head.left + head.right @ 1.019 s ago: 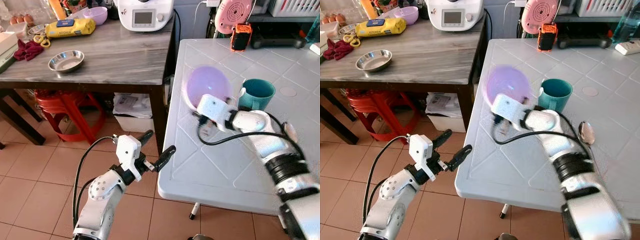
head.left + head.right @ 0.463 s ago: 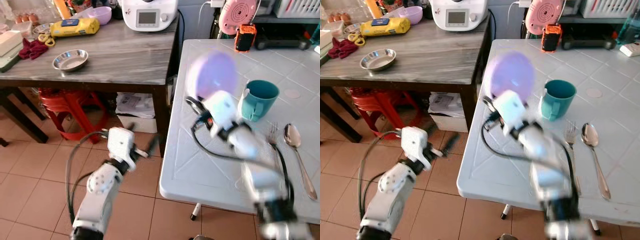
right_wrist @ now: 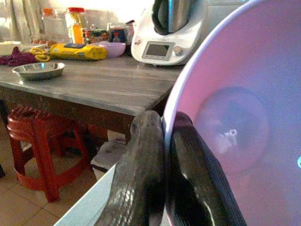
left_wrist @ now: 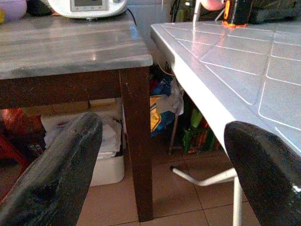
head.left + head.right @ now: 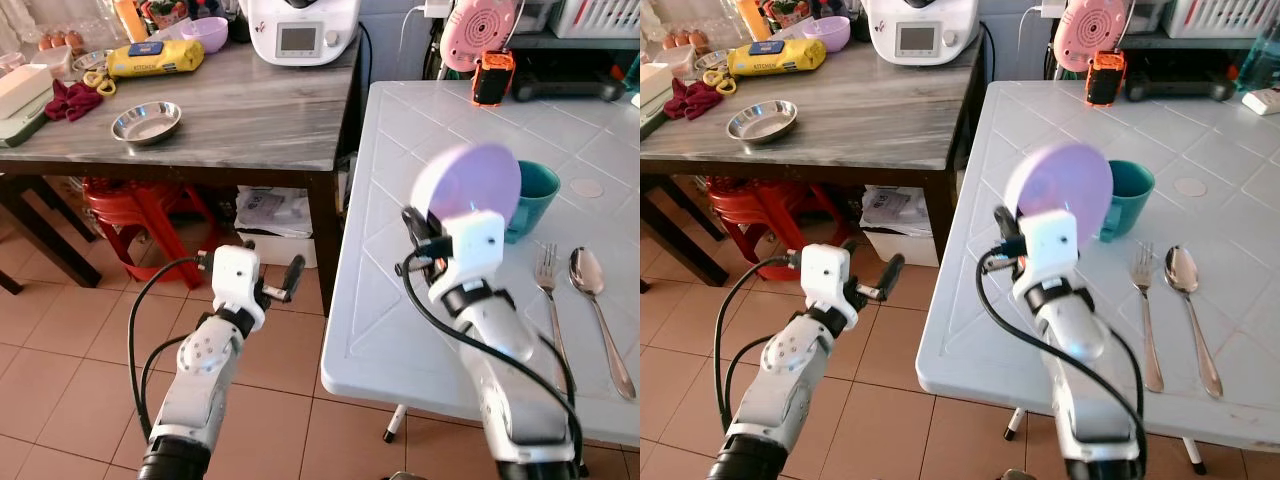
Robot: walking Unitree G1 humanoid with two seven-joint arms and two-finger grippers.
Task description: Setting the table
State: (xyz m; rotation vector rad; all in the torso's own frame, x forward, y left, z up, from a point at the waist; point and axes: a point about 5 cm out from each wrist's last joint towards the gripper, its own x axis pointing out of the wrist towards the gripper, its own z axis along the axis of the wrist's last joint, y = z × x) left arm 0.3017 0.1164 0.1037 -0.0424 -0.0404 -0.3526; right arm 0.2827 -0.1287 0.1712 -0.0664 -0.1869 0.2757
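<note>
My right gripper (image 3: 163, 123) is shut on the rim of a lilac bowl (image 5: 467, 183), held tilted on edge above the white table (image 5: 392, 300). The bowl hangs just in front of a teal mug (image 5: 533, 192) and hides part of it. A fork (image 5: 549, 300) and a spoon (image 5: 594, 298) lie side by side on the table to the right of the mug. My left gripper (image 4: 155, 155) is open with nothing between its fingers. It hovers at about table-top height over the tiled floor, left of the white table's edge.
A wooden table (image 5: 250, 120) stands to the left with a steel dish (image 5: 146, 122), a yellow pack (image 5: 156, 57), a second lilac bowl (image 5: 210, 33) and a white appliance (image 5: 300, 25). Beneath it are a red stool (image 5: 135, 210) and white boxes (image 5: 270, 215).
My right arm has carried the bowl rightward from the table's left side to just in front of the mug. My left arm has drawn in and turned its fingers more forward.
</note>
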